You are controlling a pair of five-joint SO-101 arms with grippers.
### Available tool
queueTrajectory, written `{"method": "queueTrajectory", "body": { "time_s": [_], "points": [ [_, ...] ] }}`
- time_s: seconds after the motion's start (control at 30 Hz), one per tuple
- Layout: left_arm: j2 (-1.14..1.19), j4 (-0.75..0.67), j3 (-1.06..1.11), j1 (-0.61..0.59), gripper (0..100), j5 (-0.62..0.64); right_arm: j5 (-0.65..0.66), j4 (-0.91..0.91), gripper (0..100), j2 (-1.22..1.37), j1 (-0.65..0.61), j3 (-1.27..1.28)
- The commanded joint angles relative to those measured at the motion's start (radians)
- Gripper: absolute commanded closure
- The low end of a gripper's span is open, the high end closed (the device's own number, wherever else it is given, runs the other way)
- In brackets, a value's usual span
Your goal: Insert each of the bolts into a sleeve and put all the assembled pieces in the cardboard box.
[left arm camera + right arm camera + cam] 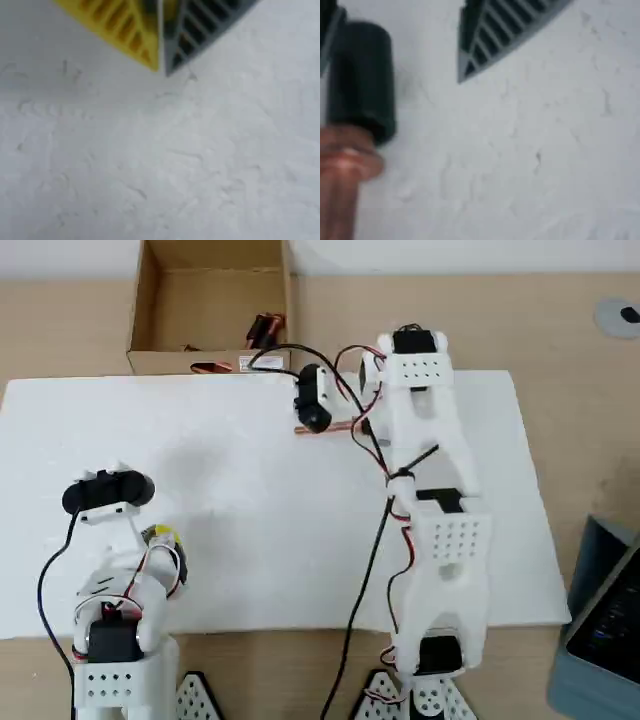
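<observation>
nearest, the left gripper [161, 70] hangs just above the white mat [230, 540], its yellow and grey fingers pressed together on nothing. farther out, the right gripper [316, 420] stands with fingers apart around a copper bolt [340, 185] seated in its black sleeve [362, 80]. that piece lies on the mat, unclamped. beyond, the cardboard box [140, 310] already holds assembled pieces [265, 330]. i judge the job nearly done: this piece looks joined and needs only gripping and carrying to the box.
</observation>
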Motion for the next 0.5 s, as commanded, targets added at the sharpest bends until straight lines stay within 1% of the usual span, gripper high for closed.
{"method": "queueTrajectory", "body": {
  "time_s": [0.0, 0.2, 0.37, 0.47],
  "points": [
    [-0.005, -0.002, -0.002, -0.009, 100, 0.003, 0.006, -0.008, 80.6, 0.01, -0.013, -0.059],
    [-0.005, -0.002, -0.002, -0.009, 100, 0.003, 0.006, -0.015, 81.0, 0.091, -0.01, -0.128],
    [-0.005, -0.002, -0.002, -0.009, 100, 0.003, 0.006, -0.011, 90.3, 0.163, -0.013, -0.182],
    [-0.005, -0.002, -0.002, -0.009, 100, 0.003, 0.005, -0.011, 93.1, 0.179, -0.013, -0.188]
  ]
}}
